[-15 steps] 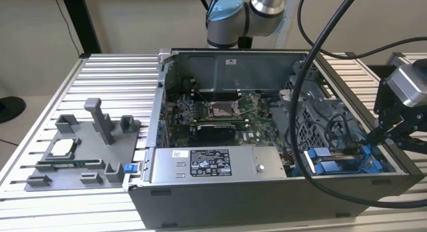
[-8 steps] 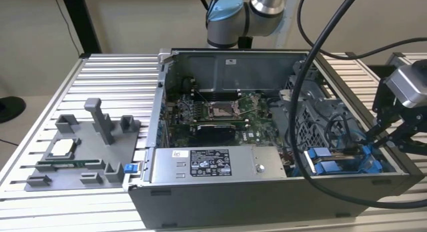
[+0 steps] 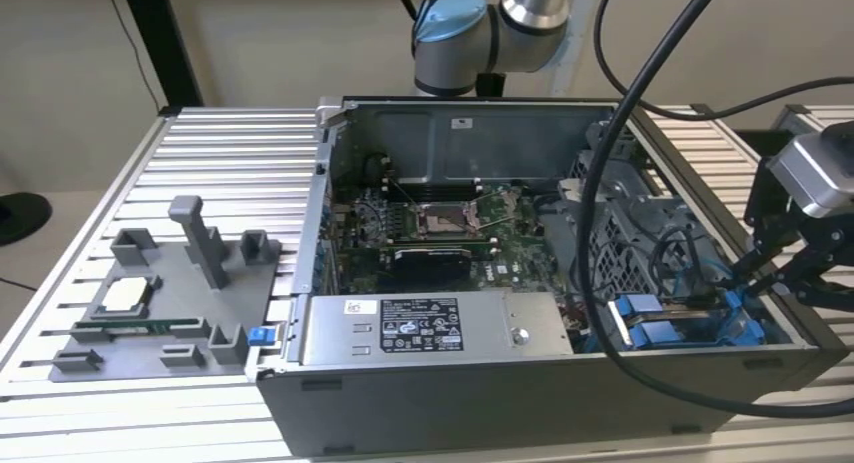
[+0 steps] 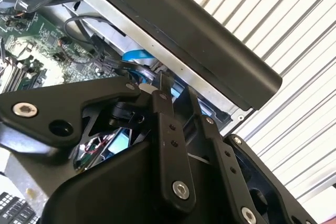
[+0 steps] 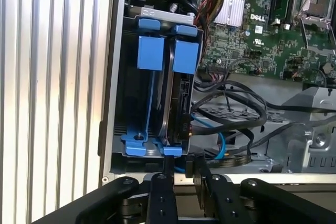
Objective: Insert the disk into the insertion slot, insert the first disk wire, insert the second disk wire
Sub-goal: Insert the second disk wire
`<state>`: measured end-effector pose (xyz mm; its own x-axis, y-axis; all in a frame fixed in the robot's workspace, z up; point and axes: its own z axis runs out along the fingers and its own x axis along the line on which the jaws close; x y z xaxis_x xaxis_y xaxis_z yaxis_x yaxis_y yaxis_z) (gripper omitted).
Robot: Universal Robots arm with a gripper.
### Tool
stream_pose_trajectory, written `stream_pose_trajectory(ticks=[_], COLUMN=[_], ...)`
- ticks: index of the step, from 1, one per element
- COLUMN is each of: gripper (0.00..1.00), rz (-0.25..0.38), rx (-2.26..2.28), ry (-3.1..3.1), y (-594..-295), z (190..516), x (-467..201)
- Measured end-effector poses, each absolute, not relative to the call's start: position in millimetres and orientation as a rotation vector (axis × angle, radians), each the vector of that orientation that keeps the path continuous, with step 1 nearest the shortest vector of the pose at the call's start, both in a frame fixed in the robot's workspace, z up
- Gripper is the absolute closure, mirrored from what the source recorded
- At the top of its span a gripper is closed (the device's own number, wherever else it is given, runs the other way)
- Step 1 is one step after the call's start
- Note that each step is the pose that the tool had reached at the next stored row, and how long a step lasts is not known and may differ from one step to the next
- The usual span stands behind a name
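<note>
So in the exterior view the pincer (image 3: pixel 767 273) hangs at the open case's (image 3: pixel 534 383) corner on that view's right, over the blue-railed insertion slot (image 3: pixel 687 323). In the first wrist view the disk (image 5: pixel 176 103) sits upright in the slot (image 5: pixel 142 98), pincer fingers (image 5: pixel 202 174) just beside it. It's not pinching anything.

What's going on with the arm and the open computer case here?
The gripper hangs at the case's corner on the exterior view's right, just above the insertion slot. In the first wrist view the disk stands on edge in that slot between blue tabs, so it looks already inserted. Dark and blue cables lie loose beside it.
</note>
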<state>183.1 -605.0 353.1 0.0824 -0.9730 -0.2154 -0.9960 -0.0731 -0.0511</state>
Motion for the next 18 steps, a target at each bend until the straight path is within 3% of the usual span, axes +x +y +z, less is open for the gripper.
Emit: stream_pose_trajectory(ticks=[18], gripper=[0.0], rz=[0.171], rx=[-2.162], ry=[1.995], y=[-605.0], z=[352.4], x=[183.0])
